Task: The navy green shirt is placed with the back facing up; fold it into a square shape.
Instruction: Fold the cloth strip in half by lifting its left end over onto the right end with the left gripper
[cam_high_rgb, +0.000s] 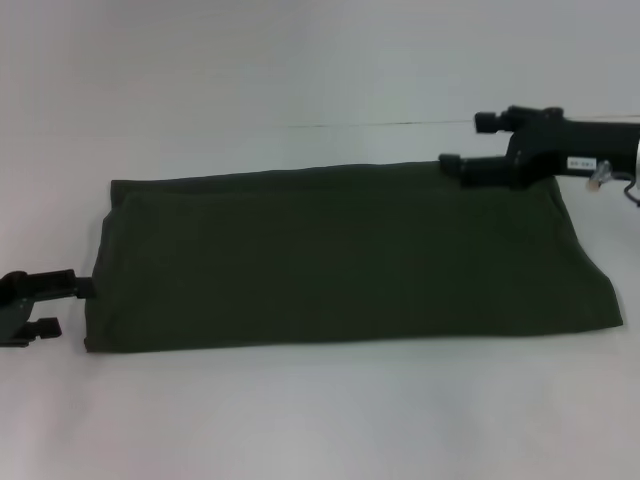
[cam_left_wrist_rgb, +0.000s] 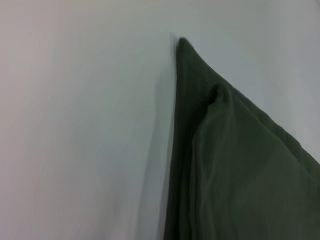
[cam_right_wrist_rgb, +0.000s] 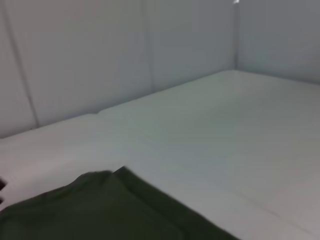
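The navy green shirt (cam_high_rgb: 340, 260) lies flat on the white table (cam_high_rgb: 320, 420), folded into a long rectangle with its plain side up. My left gripper (cam_high_rgb: 68, 307) stands open just off the shirt's near left corner, its upper finger touching the cloth edge. My right gripper (cam_high_rgb: 463, 141) is open at the shirt's far right corner, with its lower finger over the far edge. One corner of the shirt (cam_left_wrist_rgb: 240, 170) shows in the left wrist view, with layered folds. Another corner of the shirt (cam_right_wrist_rgb: 110, 210) shows in the right wrist view.
White walls (cam_right_wrist_rgb: 100, 60) stand behind the table, meeting in a corner at the far side. Bare table surface runs all around the cloth, with wide room in front of it and behind it.
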